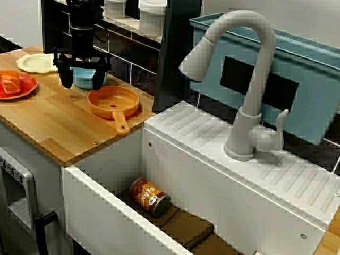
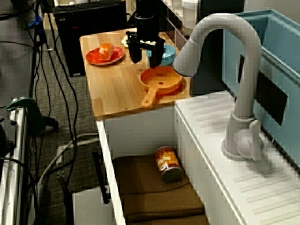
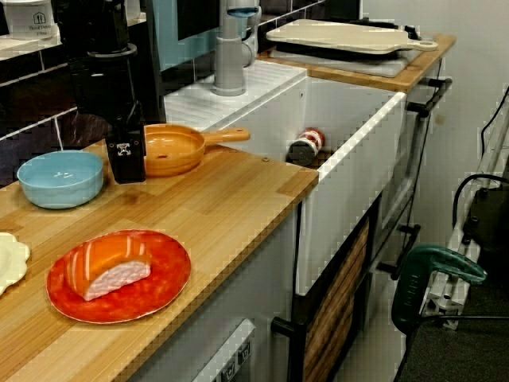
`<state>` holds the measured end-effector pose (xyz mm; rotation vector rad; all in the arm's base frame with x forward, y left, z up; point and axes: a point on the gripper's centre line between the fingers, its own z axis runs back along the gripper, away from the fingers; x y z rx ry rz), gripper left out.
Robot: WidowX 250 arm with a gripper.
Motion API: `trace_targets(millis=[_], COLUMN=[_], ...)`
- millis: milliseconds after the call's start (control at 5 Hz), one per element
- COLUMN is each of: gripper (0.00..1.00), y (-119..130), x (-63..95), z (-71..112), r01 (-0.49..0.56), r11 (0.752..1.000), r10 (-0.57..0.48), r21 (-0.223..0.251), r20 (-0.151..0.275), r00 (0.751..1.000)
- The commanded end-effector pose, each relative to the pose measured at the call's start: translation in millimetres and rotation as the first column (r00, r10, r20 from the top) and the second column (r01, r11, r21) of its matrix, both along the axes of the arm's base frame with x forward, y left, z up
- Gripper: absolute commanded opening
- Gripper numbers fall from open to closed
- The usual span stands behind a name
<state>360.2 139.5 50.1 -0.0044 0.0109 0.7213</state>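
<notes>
Gripper (image 1: pixel 81 78), spread wide, beside one blue bowl (image 3: pixel 60 177), one orange pan (image 1: pixel 113 102).

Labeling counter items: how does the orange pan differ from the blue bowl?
The orange pan has a handle; the blue bowl has none. The pan is shallower, the bowl deeper. The pan sits nearer the sink than the bowl. Both stand upright on the wooden counter.
</notes>
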Motion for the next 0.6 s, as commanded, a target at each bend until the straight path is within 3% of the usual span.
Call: trace_targets(millis=[0, 400], gripper=[1.0, 1.0], y=[2.1, -1.2], x=[-8.0, -15.9], z=[29.3, 30.4], r01=[0.019, 0.156], r11=[1.0, 0.987], r10=[-0.019, -0.153], r21=[0.001, -0.032], r20=[0.053, 0.079], r00=[0.998, 0.985])
